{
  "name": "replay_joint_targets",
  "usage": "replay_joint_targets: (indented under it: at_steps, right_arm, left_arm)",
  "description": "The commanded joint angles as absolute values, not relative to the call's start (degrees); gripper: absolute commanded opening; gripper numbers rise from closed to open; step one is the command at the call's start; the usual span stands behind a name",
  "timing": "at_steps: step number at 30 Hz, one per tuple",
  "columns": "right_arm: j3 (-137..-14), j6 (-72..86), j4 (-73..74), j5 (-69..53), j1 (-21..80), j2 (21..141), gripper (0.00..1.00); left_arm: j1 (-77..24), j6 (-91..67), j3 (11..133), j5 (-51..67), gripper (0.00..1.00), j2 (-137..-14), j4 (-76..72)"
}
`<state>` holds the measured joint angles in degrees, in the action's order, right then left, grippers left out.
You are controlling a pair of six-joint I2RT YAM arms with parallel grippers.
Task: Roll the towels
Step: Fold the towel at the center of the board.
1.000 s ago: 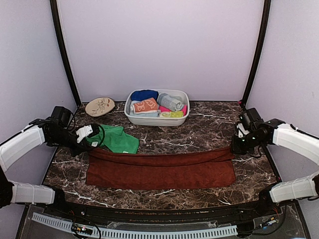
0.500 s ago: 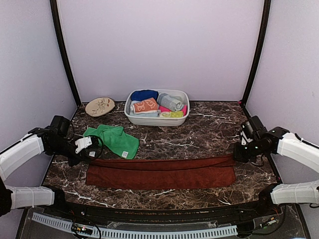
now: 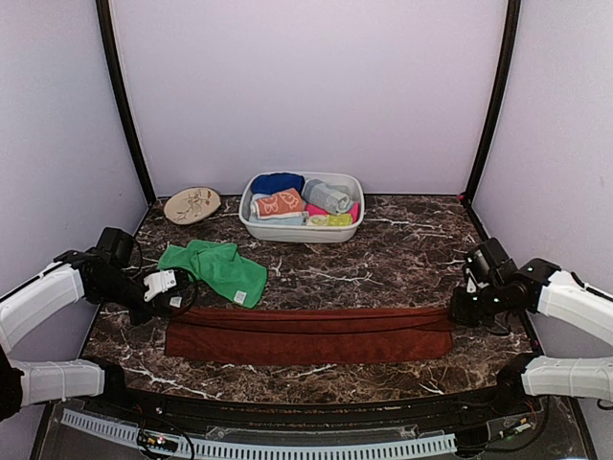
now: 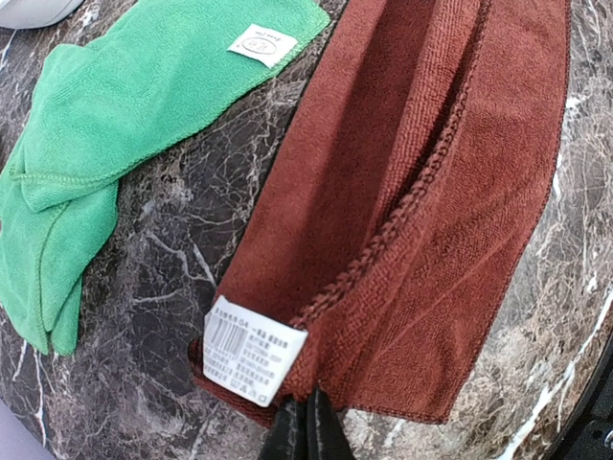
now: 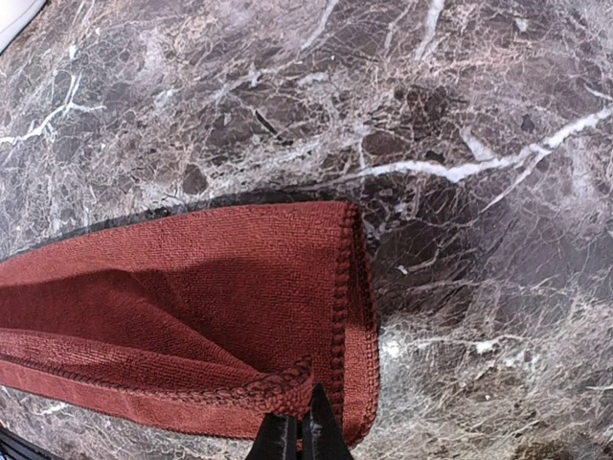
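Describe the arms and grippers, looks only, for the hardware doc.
The two match: left arm and right arm have rounded white shell links with black joints and black wrists. The left gripper carries a white block and a thin black cable loop; the right gripper looks mostly black. The fingers are slim, dark and tapered. No markings are legible.

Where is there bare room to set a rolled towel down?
Bare table lies right of the green towel, between the basin and the brown towel, through to the right edge. Crowded: left side, around green towel and round dish.
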<state>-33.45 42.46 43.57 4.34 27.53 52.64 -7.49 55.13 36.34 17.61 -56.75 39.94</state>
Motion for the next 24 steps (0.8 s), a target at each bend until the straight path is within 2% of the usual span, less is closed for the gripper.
replay_joint_targets:
  at_steps: [1,20,23,24]
  right_arm:
    - [-32.25,44.82,44.47,6.68,29.16,52.47,0.0]
    - [-32.67,51.97,48.19,13.67,36.91,52.0,0.0]
    - [-33.11,52.83,48.94,13.97,37.7,51.37,0.0]
    - [-33.35,52.94,49.45,13.97,37.82,51.1,0.01]
  left_arm:
    - [-7.03,56.42,35.33,17.33,0.0,-55.92,42.65]
    - [-7.03,60.29,34.55,18.56,0.01,-51.94,48.85]
    - [-7.03,61.71,34.47,19.89,0.05,-51.71,50.68]
    - [-7.04,62.1,34.46,20.21,0.12,-51.62,51.12]
